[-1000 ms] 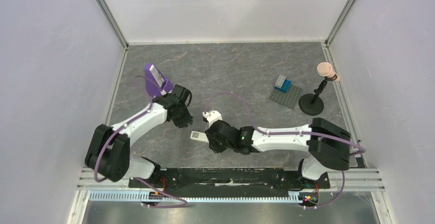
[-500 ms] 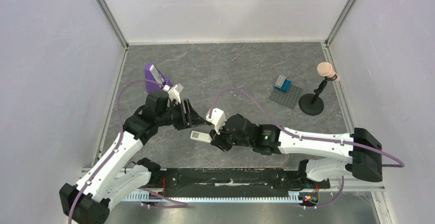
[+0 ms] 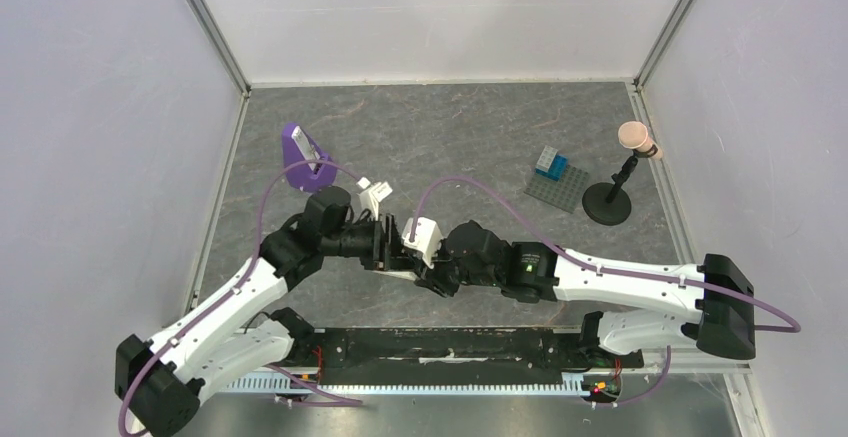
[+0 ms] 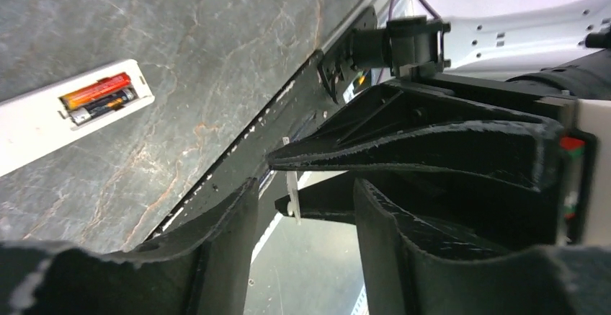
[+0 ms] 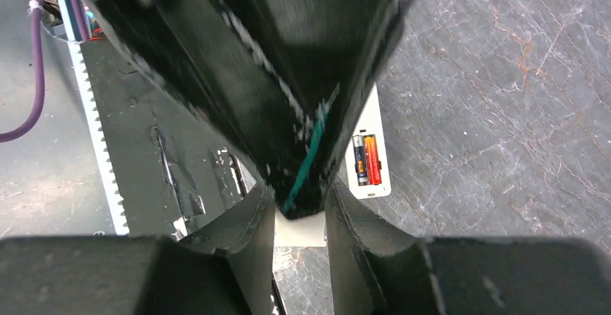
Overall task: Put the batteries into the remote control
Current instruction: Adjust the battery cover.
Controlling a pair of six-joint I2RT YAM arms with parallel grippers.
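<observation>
Left wrist view showed the remote (image 4: 43,124) lying on the surface (image 4: 216,34), its back open and both batteries (image 4: 97,97) seated side by side inside. Our left hand (image 4: 306,192) had its fingers apart. Our right hand (image 5: 299,207) was clamped on a white strip (image 5: 299,230), seemingly the cover. Loading looked done; we judged only closing remained.
</observation>
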